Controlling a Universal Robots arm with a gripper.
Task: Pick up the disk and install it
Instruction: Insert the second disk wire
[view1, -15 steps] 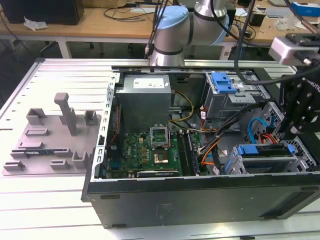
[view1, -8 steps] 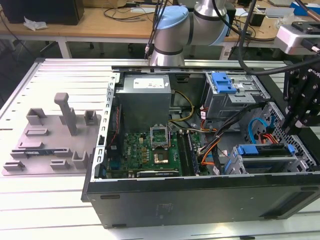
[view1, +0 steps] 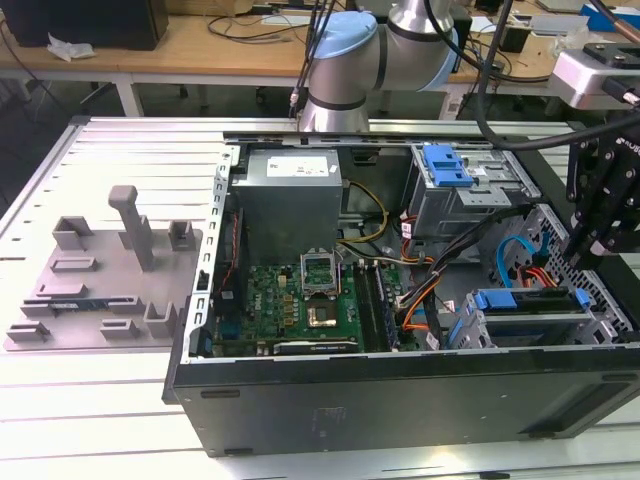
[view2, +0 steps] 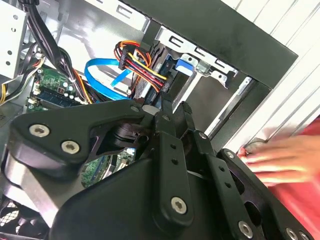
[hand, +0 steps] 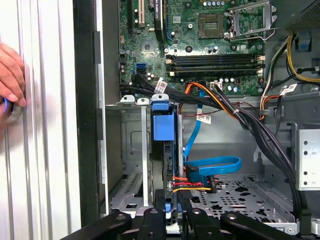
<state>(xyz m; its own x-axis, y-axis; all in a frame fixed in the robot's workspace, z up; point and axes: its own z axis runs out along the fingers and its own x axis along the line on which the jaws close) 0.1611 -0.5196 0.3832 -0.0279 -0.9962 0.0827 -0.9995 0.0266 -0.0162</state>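
The disk (view1: 530, 303), a dark drive in a bright blue carrier bracket, sits in the lower drive bay at the front of the open computer case (view1: 400, 385). In the first wrist view the disk (hand: 163, 125) stands edge-on in the bay, with coloured cables plugged in near its end. The second wrist view looks past the black linkage to the disk's blue bracket (view2: 178, 65). My gripper (view1: 598, 245) hangs just above the bay's end at the exterior view's right. In both wrist views the gripper (view2: 167, 106) (hand: 170, 220) is right at the disk's cabled end.
A person's hand (hand: 11, 75) (view2: 282, 155) rests on the slatted table beside the case. A second blue latch (view1: 447, 165) sits on the upper bay. The grey fixture tray (view1: 100, 280) lies at the exterior view's left. Cables (hand: 250, 120) cross the case interior.
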